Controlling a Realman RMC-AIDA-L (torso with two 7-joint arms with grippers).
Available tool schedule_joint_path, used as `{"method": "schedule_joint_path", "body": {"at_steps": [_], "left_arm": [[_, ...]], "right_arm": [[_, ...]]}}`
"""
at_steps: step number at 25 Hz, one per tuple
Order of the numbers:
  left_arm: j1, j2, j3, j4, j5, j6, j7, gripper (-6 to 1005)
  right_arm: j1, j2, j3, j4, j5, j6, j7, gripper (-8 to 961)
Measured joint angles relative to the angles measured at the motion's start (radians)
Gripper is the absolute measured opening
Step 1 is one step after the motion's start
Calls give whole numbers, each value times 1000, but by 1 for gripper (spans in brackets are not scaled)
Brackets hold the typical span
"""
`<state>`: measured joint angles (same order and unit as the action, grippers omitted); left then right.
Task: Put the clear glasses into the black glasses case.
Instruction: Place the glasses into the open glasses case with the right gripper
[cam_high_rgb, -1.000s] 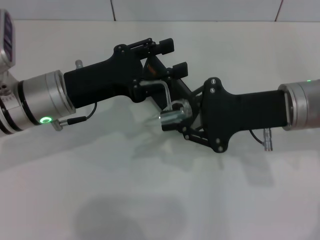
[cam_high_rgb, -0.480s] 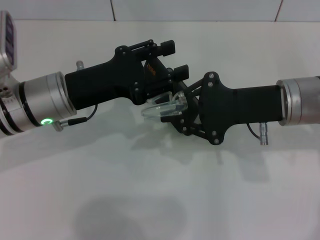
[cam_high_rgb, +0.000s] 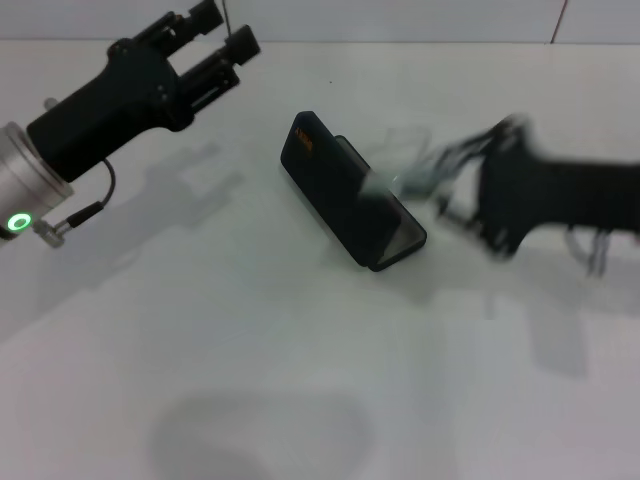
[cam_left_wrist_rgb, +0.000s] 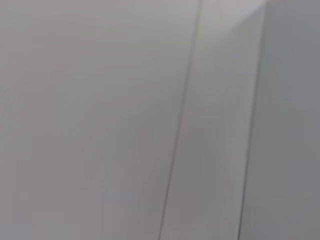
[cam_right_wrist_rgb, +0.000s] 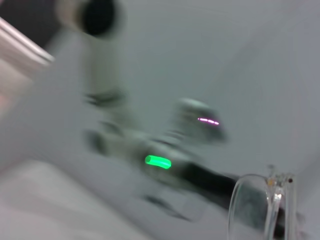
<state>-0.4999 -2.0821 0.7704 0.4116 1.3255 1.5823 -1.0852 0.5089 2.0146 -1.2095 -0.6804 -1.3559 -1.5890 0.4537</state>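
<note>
The black glasses case (cam_high_rgb: 345, 195) lies diagonally at the table's middle, with orange lettering at its far end and grey lining showing at its near end. Just right of it, the clear glasses (cam_high_rgb: 408, 168) hang blurred above the table at the tips of my right gripper (cam_high_rgb: 452, 172), which looks shut on them. In the right wrist view the clear glasses (cam_right_wrist_rgb: 264, 206) sit close to the camera. My left gripper (cam_high_rgb: 224, 30) is far back on the left, away from the case, open with nothing between its fingers.
The white table (cam_high_rgb: 300, 380) stretches all round the case, with a tiled wall (cam_high_rgb: 400, 18) behind it. The left wrist view shows only pale surfaces. The right wrist view catches the left arm's green light (cam_right_wrist_rgb: 157, 161) farther off.
Both arms have pulled apart from above the case. The left gripper went back and to the left with nothing in it. The right arm swung right with the glasses, uncovering the case.
</note>
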Motion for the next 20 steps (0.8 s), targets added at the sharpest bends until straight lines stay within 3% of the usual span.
{"method": "schedule_joint_path", "body": {"at_steps": [3,9,15,17,20], "left_arm": [[2,0,11,-4,22,-30,6,643],[-63,-6,44,-50,131,-153,3,643],[-169,-10,232,-91,144,-253,-4,643],[-169,-10,232,-91,144,-253,-4,643],[-234,-11,357,-85,145,-302,-88,643]], "right_arm": [[-53,12,129,-5,77,30,-17,108],[-49,12,176,95,361,145,-77,107],[-6,14,171,161,493,235,-110,107],[-3,13,172,163,520,247,-109,107],[-3,13,170,163,566,258,-109,108]]}}
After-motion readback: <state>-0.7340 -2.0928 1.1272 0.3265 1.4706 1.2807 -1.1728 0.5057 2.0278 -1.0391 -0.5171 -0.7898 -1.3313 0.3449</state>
